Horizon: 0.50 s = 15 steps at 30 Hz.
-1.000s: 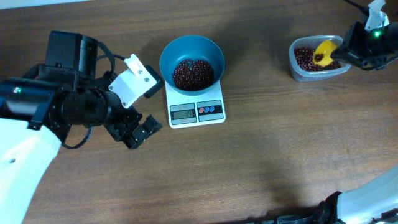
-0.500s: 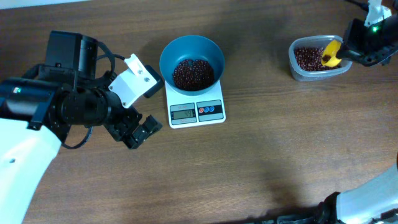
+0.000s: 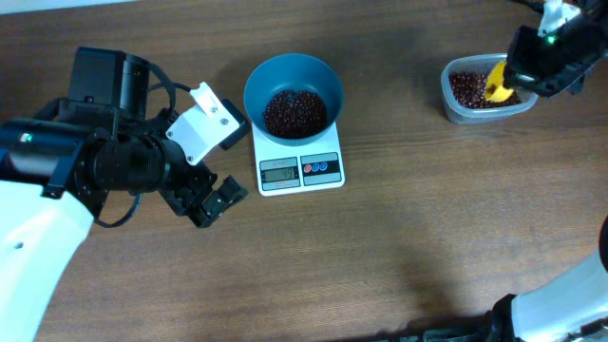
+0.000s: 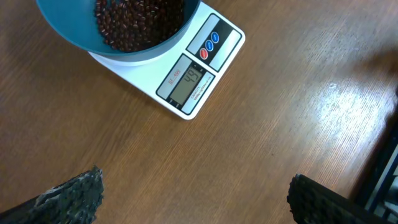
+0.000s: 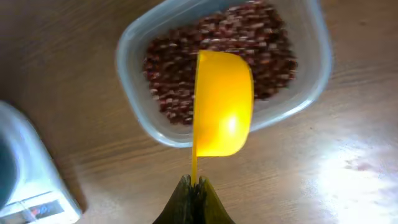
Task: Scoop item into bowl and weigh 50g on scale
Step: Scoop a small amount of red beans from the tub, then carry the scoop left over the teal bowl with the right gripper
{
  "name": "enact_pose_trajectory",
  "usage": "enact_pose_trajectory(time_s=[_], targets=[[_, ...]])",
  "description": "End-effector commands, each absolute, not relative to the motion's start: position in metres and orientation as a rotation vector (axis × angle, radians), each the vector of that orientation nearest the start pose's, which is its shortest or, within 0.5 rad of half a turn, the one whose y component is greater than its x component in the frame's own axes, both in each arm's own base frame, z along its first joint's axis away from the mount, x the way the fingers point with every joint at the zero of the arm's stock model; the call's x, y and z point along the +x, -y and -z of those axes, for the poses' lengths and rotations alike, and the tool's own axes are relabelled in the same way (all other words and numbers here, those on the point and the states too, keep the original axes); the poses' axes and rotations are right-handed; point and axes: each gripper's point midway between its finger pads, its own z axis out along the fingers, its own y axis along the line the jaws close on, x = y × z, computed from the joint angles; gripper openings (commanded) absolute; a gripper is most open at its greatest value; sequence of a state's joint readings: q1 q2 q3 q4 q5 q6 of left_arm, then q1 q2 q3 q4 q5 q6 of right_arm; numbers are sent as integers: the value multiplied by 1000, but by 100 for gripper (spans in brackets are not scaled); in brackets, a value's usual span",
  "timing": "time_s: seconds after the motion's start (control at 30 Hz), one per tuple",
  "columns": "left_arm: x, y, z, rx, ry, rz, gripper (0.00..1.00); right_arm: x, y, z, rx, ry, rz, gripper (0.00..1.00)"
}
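right fingers [image 5: 194, 198] clamp the scoop [image 5: 222, 106] over the tub [image 5: 132, 57]; left fingers [image 4: 69, 198] stand apart. beans [image 3: 294, 111] lie in the bowl [image 3: 255, 84] on the scale [image 3: 300, 172]. risk: a full scoop likely overshoots the target.

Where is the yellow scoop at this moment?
In the overhead view the yellow scoop is at the upper right, held by the right gripper over the clear tub of beans, well to the right of the scale.

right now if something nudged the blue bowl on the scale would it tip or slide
Probably slides rather than tips: the bowl seems to sit loose on the smooth scale. The beans lying low inside likely steady it.
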<state>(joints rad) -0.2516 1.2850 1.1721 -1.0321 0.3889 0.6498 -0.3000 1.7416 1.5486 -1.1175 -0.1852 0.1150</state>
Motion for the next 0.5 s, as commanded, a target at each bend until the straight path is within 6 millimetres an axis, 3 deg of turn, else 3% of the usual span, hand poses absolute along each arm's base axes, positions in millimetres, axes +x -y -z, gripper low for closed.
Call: enact_pose_trajectory(time_s=[0.0,0.07,0.1,0.23,0.33,0.47], targets=[[265,137,-185,1236,-2322,410,99,372,83,-176,438,-2720,-431,4],[265,137,-185,1236,-2322,410,99,360,101,-177,493,-2705,-488,4],[265,137,-185,1236,-2322,410,99,361,104,-187,450,-2631,-611,4],[265,137,-185,1236,-2322,410,99,364,103,-211,391,-2459,-837,4],[265,137,-185,1236,-2322,410,98,387,61,-251,182,-2241,-1090,4],[265,137,-185,1236,-2322,411,99,420,-28,-271,-241,-2143,-1095,4]])
